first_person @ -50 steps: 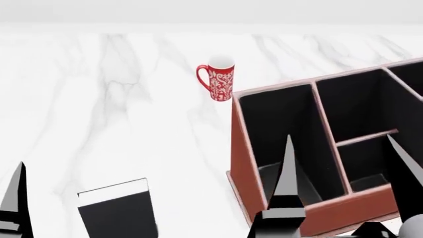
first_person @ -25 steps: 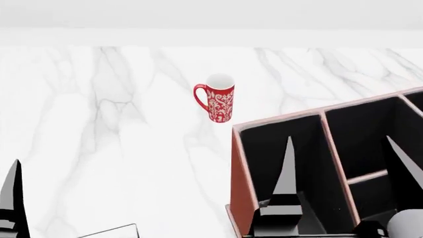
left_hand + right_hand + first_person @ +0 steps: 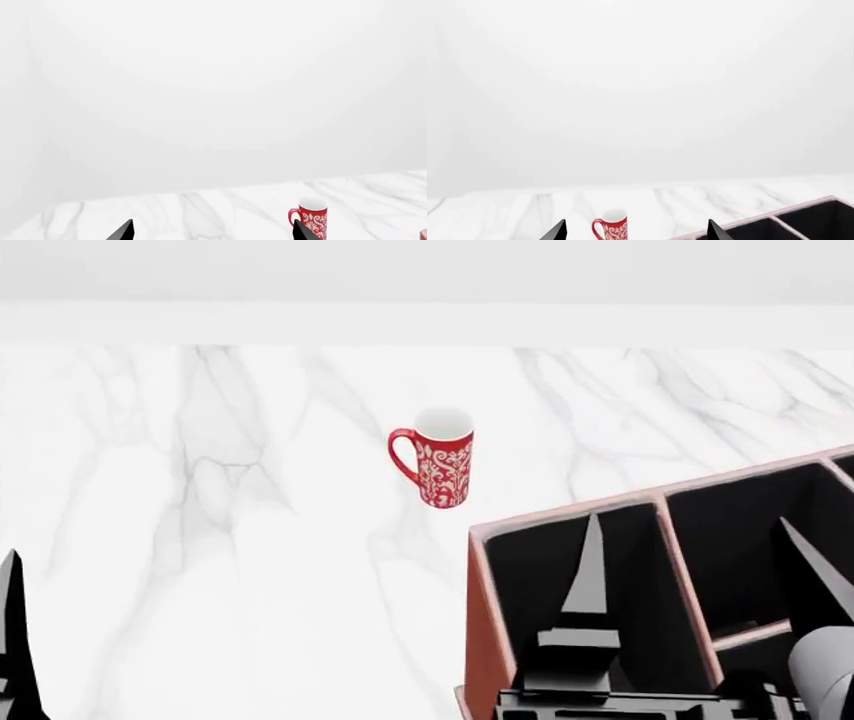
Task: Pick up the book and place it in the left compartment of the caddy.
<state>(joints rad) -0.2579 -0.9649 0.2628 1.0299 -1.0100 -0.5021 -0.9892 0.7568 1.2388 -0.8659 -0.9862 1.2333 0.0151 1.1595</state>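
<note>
The book is out of view in every frame. The caddy (image 3: 487, 640) is reddish-brown with a black lining and sits at the lower right of the head view; its far rim also shows in the right wrist view (image 3: 800, 212). Its left compartment (image 3: 534, 580) is the long black section by the near side wall. My right gripper (image 3: 687, 520) (image 3: 637, 222) hovers open over the caddy, holding nothing. My left gripper (image 3: 213, 222) is open and empty too; one of its fingers (image 3: 14, 640) shows at the head view's left edge.
A red patterned mug (image 3: 445, 465) (image 3: 313, 220) (image 3: 614, 229) stands upright on the white marble table (image 3: 200, 540), beyond the caddy's far left corner. A plain white wall rises behind the table's far edge.
The head view has tilted upward: the mug and caddy sit lower in the frame and the book has dropped out at the bottom left. Both grippers stay open.
</note>
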